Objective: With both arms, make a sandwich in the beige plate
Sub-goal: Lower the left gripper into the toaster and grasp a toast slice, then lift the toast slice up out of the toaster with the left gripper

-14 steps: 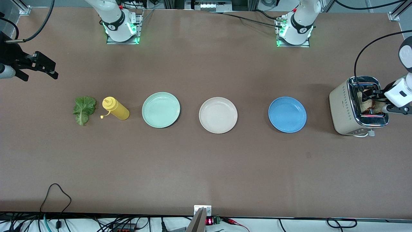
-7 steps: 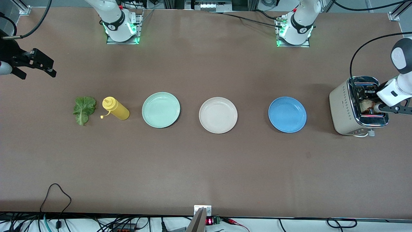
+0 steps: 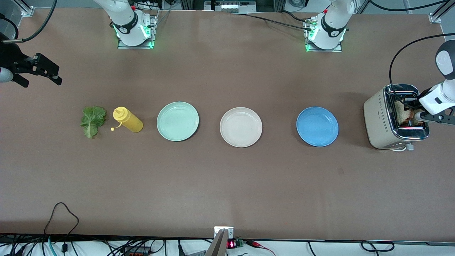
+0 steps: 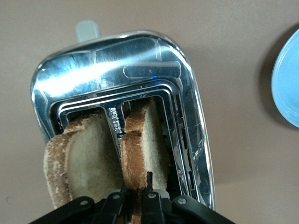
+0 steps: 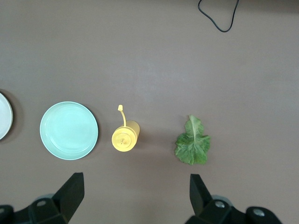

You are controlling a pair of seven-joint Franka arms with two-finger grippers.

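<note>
a long brown table seen from above, with the beige plate near the centre of the front view. in a row with it, at 9 o'clock, sit a mint green plate, then a yellow squeeze bottle lying on its side, then a ruffled lettuce leaf toward the right arm's end. at 3 o'clock from the beige plate is a blue plate, and past it, at the left arm's end, a cream and chrome toaster with two slots. all three plates hold nothing. the left gripper is over the toaster, its black fingers pressed together on the brown crust of one bread slice standing in a slot; a second bread slice stands in the slot beside it. the right gripper waits in the air above the right arm's end of the table, at about 10 o'clock from the lettuce leaf in the front view, its fingers spread wide and holding nothing; its wrist camera looks down on the lettuce leaf, the bottle and the mint green plate.
</note>
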